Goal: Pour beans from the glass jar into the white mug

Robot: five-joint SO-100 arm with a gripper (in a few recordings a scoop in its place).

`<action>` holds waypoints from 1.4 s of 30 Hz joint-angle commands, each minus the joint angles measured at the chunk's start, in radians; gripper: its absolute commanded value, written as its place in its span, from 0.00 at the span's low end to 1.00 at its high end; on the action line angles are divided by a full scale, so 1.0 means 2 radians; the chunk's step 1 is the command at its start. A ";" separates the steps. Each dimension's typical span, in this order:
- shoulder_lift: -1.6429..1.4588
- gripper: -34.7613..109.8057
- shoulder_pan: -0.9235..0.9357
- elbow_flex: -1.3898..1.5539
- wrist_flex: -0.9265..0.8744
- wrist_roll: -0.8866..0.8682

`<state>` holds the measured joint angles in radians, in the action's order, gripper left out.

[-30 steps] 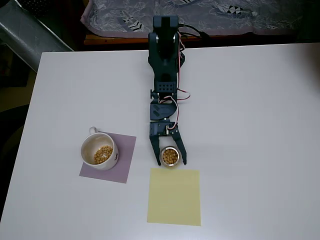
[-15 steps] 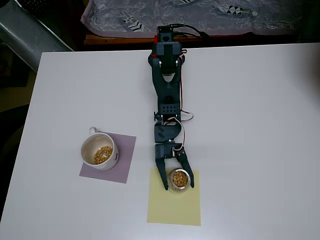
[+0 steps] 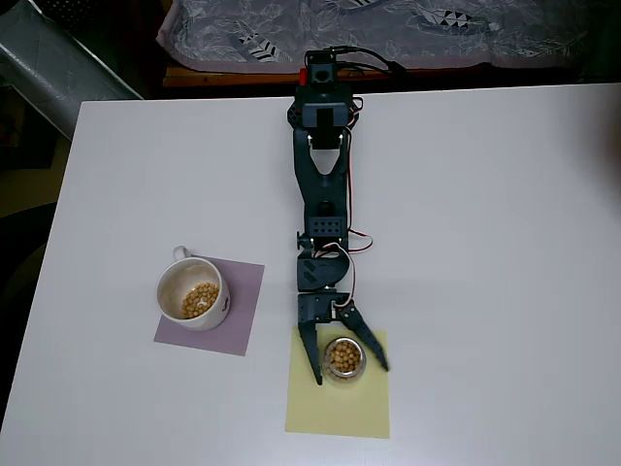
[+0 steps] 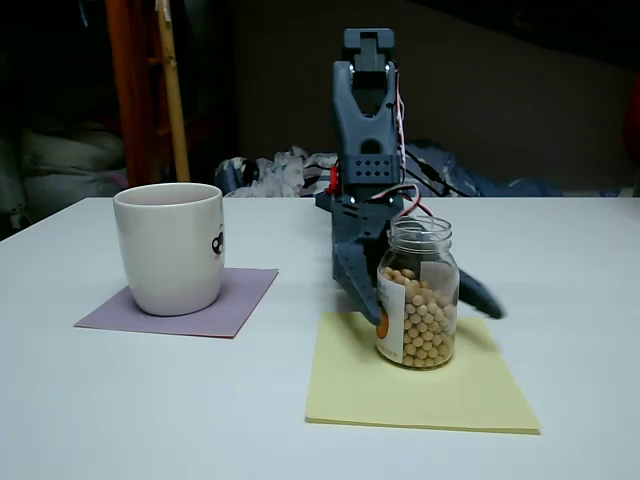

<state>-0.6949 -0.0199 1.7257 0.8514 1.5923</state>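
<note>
Glass jar (image 3: 343, 358): small clear cylinder with a white label, standing upright on the yellow sheet (image 3: 339, 410), near that sheet's far edge; open-mouthed, no lid on it.
Beans (image 4: 425, 325): round, tan-yellow, pea-like; in the fixed view they fill the jar to roughly its shoulder. A smaller heap lies in the bottom of the mug.
White mug (image 3: 192, 294): glazed ceramic, round, wider than the jar, small handle turned toward the far edge in the overhead view, a dark printed mark on its side. It stands on the purple mat (image 3: 236, 324), toward the tabletop's left edge in the overhead view, well apart from the jar.
Gripper (image 3: 351, 372): dark plastic fingers spread wide, one on each side of the jar; gaps show between fingers and glass, so it holds nothing.
Arm (image 3: 322, 194): dark, stretched from its base at the far edge toward the near edge, red and white wires at the wrist.
Table (image 3: 505, 243): flat, matte white.
Step in hand: the jar looks set down and let go with beans in both vessels; whether this is a release after a pour or an approach for one, I cannot tell.
Next move: if pouring goes on, close squarely on the slick glass, lift, carry to the mug, tip slowly over its rim.
</note>
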 commanded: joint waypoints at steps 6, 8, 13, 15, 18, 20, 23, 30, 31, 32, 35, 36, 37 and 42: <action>-0.041 0.61 0.002 0.002 0.008 -0.035; -0.079 0.61 0.004 0.024 0.002 -0.055; -0.241 0.56 0.009 0.110 -0.067 -0.126; -0.301 0.55 0.014 0.142 -0.093 -0.158; -0.379 0.55 0.024 0.180 -0.144 -0.215; -0.428 0.57 0.029 0.214 -0.164 -0.256; -0.512 0.62 0.038 0.271 -0.206 -0.318; -0.690 0.70 0.067 0.413 -0.288 -0.425; -0.709 0.71 0.071 0.430 -0.311 -0.442; -0.729 0.71 0.074 0.447 -0.326 -0.459; -0.792 0.70 0.079 0.502 -0.373 -0.504; -0.818 0.70 0.079 0.515 -0.399 -0.525; -0.842 0.70 0.078 0.524 -0.429 -0.542; -0.900 0.68 0.064 0.541 -0.540 -0.627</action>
<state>-2.4406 0.1197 2.8057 -0.1243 0.4050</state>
